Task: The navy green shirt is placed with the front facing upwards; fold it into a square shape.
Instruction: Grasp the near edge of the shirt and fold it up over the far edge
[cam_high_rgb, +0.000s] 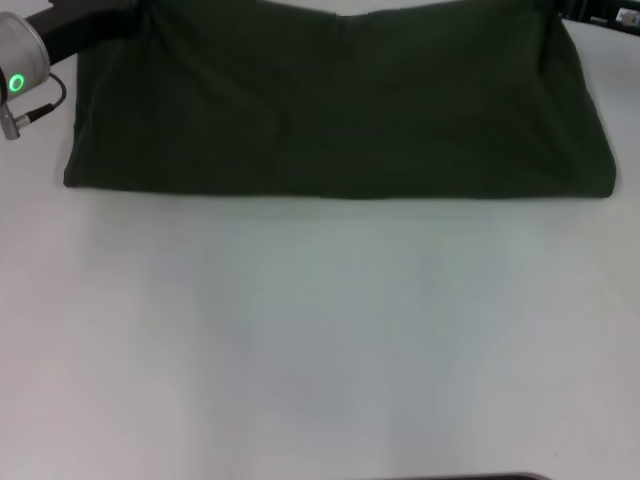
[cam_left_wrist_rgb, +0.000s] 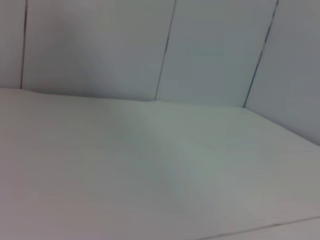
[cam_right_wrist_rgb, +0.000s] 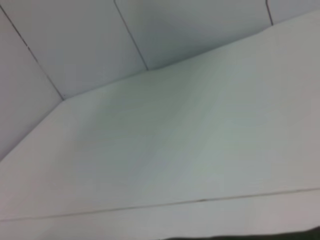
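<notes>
The navy green shirt (cam_high_rgb: 340, 110) lies as a wide folded band across the far part of the white table (cam_high_rgb: 320, 340). Only plain green cloth shows, and its straight folded edge faces me. My left gripper (cam_high_rgb: 95, 15) is at the shirt's far left corner, its black body running off the top of the head view behind the silver wrist with a green ring light (cam_high_rgb: 17, 82). Only a sliver of my right gripper (cam_high_rgb: 590, 10) shows at the shirt's far right corner. The wrist views show bare table and wall panels; a thin dark strip (cam_right_wrist_rgb: 250, 236) edges the right wrist view.
White tabletop stretches from the shirt's near edge to the front of the head view. A dark edge (cam_high_rgb: 460, 477) shows at the very bottom. Panelled walls (cam_left_wrist_rgb: 100, 45) stand behind the table.
</notes>
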